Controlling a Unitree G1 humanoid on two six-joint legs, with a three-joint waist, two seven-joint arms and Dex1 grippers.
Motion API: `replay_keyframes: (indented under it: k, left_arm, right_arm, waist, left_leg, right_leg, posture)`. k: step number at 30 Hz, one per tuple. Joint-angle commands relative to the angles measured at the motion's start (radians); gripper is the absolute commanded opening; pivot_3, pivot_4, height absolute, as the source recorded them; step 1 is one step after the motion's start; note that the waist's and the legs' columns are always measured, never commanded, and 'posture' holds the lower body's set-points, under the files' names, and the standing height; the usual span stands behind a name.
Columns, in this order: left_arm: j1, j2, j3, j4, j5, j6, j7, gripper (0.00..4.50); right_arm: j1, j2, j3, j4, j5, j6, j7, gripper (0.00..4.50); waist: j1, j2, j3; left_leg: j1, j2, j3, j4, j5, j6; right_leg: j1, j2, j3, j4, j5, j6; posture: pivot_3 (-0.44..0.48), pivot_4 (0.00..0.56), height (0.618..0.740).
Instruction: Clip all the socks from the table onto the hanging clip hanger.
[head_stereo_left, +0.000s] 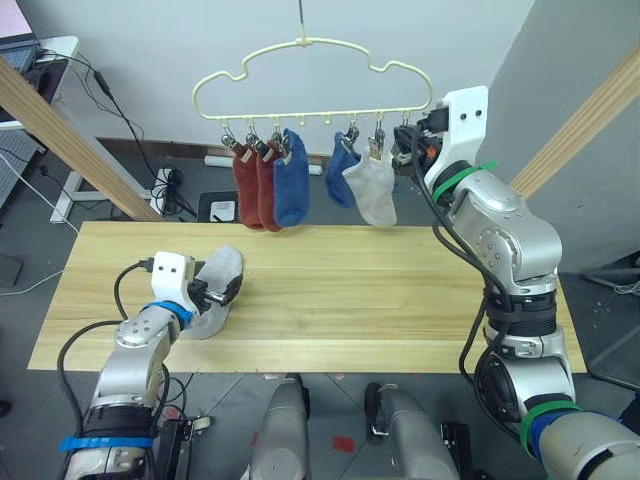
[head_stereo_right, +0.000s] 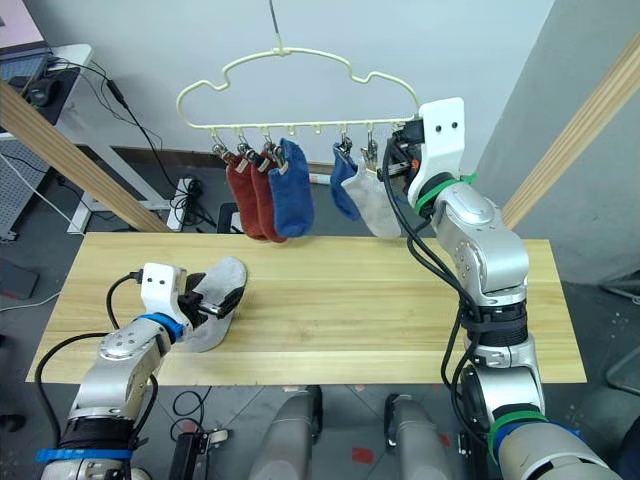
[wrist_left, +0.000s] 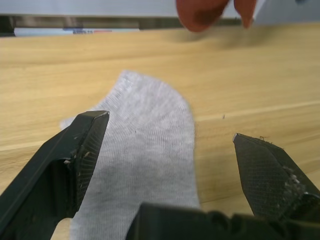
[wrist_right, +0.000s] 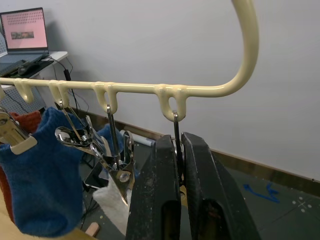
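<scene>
One light grey sock lies flat on the left part of the table. My left gripper hovers low over it, open, and the sock lies between and beyond its fingers. The clip hanger hangs behind the table with two rust red socks, two blue socks and a light grey sock clipped on. My right gripper is raised to the hanger's right end, shut on the last metal clip.
Thick wooden poles slant up on the left and right of the table. A desk with a laptop stands at the far left. Cables and a power strip lie on the floor behind.
</scene>
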Motion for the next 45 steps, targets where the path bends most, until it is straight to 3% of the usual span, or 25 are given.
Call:
replay_keyframes:
  k: [1,8,14,17,24,29,33,38,45]
  left_arm:
    - [-0.025,0.02,-0.013,0.088,0.044,-0.007,0.005,4.5]
    - [-0.062,0.013,-0.063,0.185,0.073,0.044,-0.048,4.5]
    - [-0.033,0.021,-0.074,0.137,0.071,0.021,-0.085,2.63]
    - [-0.019,0.012,-0.082,0.103,0.056,0.03,-0.114,1.64]
    - [0.034,-0.09,-0.099,-0.14,-0.027,0.074,-0.144,0.06]
    - [0.064,-0.222,-0.149,-0.413,-0.097,0.157,-0.104,0.06]
    - [0.037,-0.346,-0.197,-0.545,-0.15,0.163,-0.058,0.06]
    - [-0.01,-0.418,-0.251,-0.571,-0.12,0.098,-0.029,0.06]
    - [-0.076,-0.466,-0.271,-0.525,-0.098,0.024,0.001,0.06]
  right_arm:
    - [0.008,-0.017,-0.038,-0.029,0.011,0.034,-0.012,0.01]
    - [0.004,-0.038,-0.034,-0.037,0.02,0.065,-0.007,0.01]
    - [0.004,-0.046,-0.05,-0.044,0.038,0.095,-0.002,0.0]
    - [-0.001,-0.003,-0.119,-0.025,0.093,0.159,-0.036,0.0]
    - [-0.014,0.0,-0.185,-0.002,0.146,0.256,-0.065,0.0]
    - [-0.035,-0.025,-0.236,-0.007,0.2,0.38,-0.076,0.0]
    - [-0.098,0.007,-0.375,0.012,0.282,0.588,-0.124,0.0]
    - [-0.186,0.083,-0.538,0.021,0.293,0.739,-0.21,0.0]
    - [-0.246,0.143,-0.637,0.0,0.268,0.837,-0.262,0.0]
  waist:
    - [-0.001,0.0,0.0]
    - [0.001,0.0,0.0]
    - [0.0,0.0,0.0]
    - [0.0,0.0,0.0]
    - [0.012,0.0,0.0]
    - [0.019,0.0,-0.001]
    - [0.017,0.0,-0.001]
    - [0.014,0.0,-0.001]
    - [0.014,0.0,-0.001]
  left_leg:
    - [0.0,0.0,0.0,0.0,0.0,0.0]
    - [0.001,-0.002,0.001,0.0,0.0,0.0]
    - [0.001,-0.002,0.002,0.0,0.0,0.0]
    - [0.001,-0.001,0.001,0.0,0.0,0.0]
    - [0.001,-0.001,0.001,0.0,0.0,0.0]
    - [-0.003,-0.002,-0.003,0.002,0.0,0.001]
    - [-0.003,-0.007,-0.004,0.003,0.0,0.001]
    - [-0.002,-0.01,-0.005,0.003,0.001,0.001]
    - [-0.003,-0.014,-0.006,0.003,0.001,0.003]
  right_leg:
    - [0.0,0.0,0.0,0.0,0.0,0.0]
    - [0.0,0.0,-0.001,0.001,0.0,0.0]
    - [0.001,0.0,0.0,0.001,0.0,0.0]
    - [0.001,0.0,0.0,0.001,0.0,0.0]
    - [0.002,-0.002,0.0,0.001,0.0,0.0]
    - [0.002,-0.004,-0.002,0.0,0.001,-0.001]
    - [0.002,-0.004,-0.002,0.001,0.002,-0.004]
    - [0.005,-0.006,-0.002,0.0,0.003,-0.004]
    - [0.005,-0.008,-0.003,-0.001,0.002,-0.003]
  posture:
    - [0.161,0.386,0.74]
    - [0.147,0.39,0.74]
    - [0.155,0.373,0.74]
    - [0.162,0.367,0.74]
    - [0.172,0.353,0.74]
    - [0.167,0.349,0.74]
    - [0.147,0.34,0.74]
    - [0.12,0.34,0.74]
    - [0.104,0.345,0.74]
